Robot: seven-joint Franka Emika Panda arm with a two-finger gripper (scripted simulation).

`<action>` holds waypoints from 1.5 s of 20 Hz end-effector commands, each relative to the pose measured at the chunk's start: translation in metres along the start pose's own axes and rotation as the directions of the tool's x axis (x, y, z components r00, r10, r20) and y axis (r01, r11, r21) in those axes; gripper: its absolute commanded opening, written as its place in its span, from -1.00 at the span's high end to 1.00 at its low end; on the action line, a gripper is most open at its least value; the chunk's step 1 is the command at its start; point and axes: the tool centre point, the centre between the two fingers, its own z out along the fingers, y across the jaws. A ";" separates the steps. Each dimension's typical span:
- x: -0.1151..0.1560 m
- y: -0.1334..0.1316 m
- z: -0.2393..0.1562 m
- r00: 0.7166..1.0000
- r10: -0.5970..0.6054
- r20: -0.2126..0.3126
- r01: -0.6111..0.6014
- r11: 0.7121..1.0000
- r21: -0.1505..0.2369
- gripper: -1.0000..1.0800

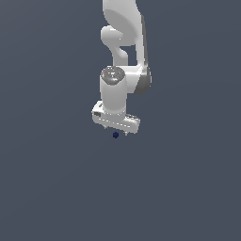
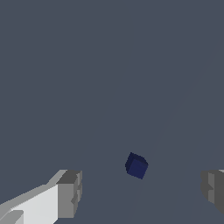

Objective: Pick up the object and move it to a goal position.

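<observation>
Navy-blue cube (image 2: pixel 137 166) under the white gripper (image 1: pixel 116 133)

The plain, unmarked cube lies between the widely spread grey fingers (image 2: pixel 70 194), touching neither, one corner turned toward the wrist camera; no long axis, no writing.

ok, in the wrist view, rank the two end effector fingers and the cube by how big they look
1. The white-backed finger, largest.
2. The other finger, cut off by the frame edge, so unsure.
3. The cube, smallest, though it sits farther from the camera.
</observation>
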 end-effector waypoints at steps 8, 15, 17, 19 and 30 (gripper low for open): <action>-0.026 0.011 0.045 0.968 0.252 0.001 -0.252 0.968 0.002 -0.92; -0.037 0.017 0.062 0.936 0.353 -0.002 -0.353 0.936 0.000 -0.92; -0.039 0.018 0.064 0.930 0.368 -0.002 -0.368 0.930 0.000 -0.92; -0.040 0.019 0.066 0.926 0.377 -0.002 -0.377 0.926 -0.001 -0.92; -0.041 0.019 0.087 0.926 0.377 -0.002 -0.377 0.926 -0.001 -0.92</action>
